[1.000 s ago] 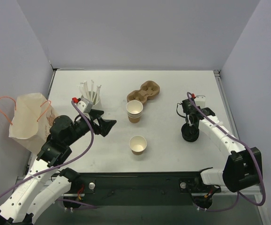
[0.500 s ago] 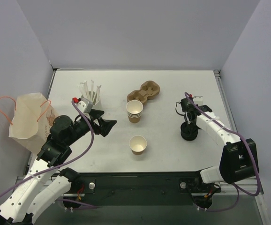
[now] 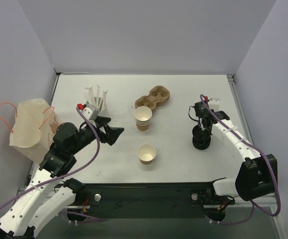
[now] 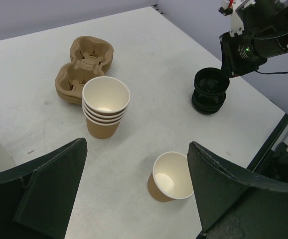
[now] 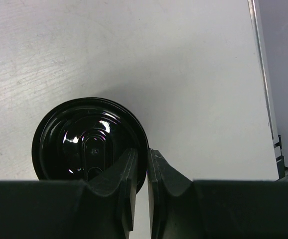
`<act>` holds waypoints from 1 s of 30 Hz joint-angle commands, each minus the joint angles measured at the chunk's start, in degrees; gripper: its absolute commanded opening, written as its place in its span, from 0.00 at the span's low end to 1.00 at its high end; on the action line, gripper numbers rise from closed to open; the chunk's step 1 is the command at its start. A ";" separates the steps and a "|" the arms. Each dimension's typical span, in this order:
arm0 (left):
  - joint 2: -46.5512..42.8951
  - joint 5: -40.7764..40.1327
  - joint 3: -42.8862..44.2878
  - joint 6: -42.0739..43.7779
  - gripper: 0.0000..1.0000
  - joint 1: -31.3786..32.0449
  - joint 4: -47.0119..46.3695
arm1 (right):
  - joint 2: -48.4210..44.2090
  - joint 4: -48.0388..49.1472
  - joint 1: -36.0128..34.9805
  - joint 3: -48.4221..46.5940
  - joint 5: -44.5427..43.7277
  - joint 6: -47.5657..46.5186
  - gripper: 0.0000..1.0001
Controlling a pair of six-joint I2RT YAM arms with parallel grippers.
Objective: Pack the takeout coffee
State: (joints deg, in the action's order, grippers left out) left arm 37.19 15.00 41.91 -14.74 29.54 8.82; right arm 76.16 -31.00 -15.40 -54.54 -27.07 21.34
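left end effector [image 4: 135, 149]: spread wide, holding nothing, hovering at the left of the desk [image 3: 179, 94]
single kraft cup [image 3: 146, 153]: upright, open, lidless, lower centre of the top view, apart from the nested cup stack [image 3: 143, 118] above it
right end effector [image 5: 147, 155]: fingers nearly together, pinching the rim of the top black lid [image 5: 84, 139]
lid stack [image 3: 202, 143]: right of centre
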 commanded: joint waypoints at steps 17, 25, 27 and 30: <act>32.46 -12.89 16.78 -11.97 0.72 19.31 -6.96 | -10.41 -2.39 6.34 1.55 11.42 6.07 0.12; 52.35 -4.83 21.63 -28.13 0.70 21.52 -23.83 | -15.25 -2.66 9.24 3.04 16.43 7.31 0.12; 58.07 -2.09 22.77 -33.21 0.68 21.52 -28.93 | -16.04 -2.83 10.12 3.13 17.40 7.22 0.12; 65.71 2.39 25.84 -38.58 0.64 21.70 -34.47 | -17.00 -2.92 11.09 3.57 18.54 7.22 0.12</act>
State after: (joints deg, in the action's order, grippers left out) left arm 96.25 10.52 62.52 -42.50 50.87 -12.38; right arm 60.95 -32.16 -5.52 -51.94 -10.92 27.73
